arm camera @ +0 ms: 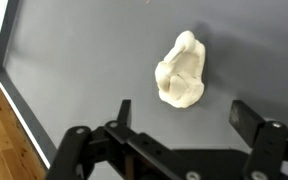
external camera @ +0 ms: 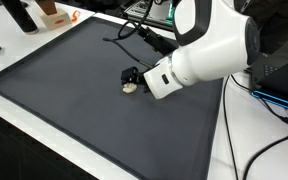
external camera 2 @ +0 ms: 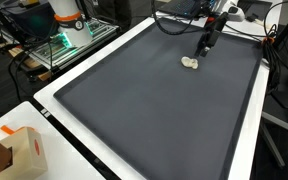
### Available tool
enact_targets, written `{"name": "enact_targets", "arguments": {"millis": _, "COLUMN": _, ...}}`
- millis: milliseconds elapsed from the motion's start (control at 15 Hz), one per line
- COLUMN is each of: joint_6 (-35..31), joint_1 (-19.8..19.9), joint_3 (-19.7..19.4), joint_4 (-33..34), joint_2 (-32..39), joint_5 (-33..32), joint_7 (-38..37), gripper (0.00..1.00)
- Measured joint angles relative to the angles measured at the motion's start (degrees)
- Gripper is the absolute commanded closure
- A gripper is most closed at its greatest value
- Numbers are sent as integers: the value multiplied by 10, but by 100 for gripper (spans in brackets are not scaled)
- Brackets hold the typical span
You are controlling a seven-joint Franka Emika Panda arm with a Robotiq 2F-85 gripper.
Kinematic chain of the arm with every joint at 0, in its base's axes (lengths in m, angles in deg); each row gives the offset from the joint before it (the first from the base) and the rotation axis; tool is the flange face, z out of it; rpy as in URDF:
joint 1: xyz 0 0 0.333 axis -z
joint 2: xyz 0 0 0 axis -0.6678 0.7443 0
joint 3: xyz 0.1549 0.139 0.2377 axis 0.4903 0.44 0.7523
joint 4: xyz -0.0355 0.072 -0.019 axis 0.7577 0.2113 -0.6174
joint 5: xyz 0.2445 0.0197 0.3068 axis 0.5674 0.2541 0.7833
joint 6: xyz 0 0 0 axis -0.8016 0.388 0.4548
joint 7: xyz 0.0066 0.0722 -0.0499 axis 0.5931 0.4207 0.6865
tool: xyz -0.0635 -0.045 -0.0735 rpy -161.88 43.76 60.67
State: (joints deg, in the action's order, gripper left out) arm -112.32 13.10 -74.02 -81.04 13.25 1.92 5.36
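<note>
Franka arm poised over a small object on a workbench: the gripper (arm camera: 184,115) hangs low above a cream-white lump (arm camera: 181,70) that lies on a dark grey mat (arm camera: 74,60). Its two black fingers (arm camera: 123,112) stand wide apart with nothing between them. In the wrist view the lump sits just ahead of the fingertips, roughly centred on the gap, and no contact with either finger can be seen. In an exterior view the lump (external camera 2: 190,63) rests toward the far corner of the mat, just beside and below the gripper (external camera 2: 203,45); black cables (external camera 2: 174,25) trail across the mat's edge behind the arm, and a cardboard box (external camera 2: 26,150) stands well apart at the near corner. What the lump is made of cannot be told; it looks soft and folded. By the look of it, the work stands at the approach: the arm is lined up, but no grip is made and the lump is not lifted off the mat
</note>
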Motion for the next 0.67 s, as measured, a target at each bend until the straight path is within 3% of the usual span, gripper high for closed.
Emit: {"name": "enact_targets", "arguments": {"millis": 667, "joint_6": 24, "joint_1": 0, "joint_3": 6, "joint_4": 3, "joint_2": 5, "joint_5": 15, "joint_7": -103, "gripper": 0}}
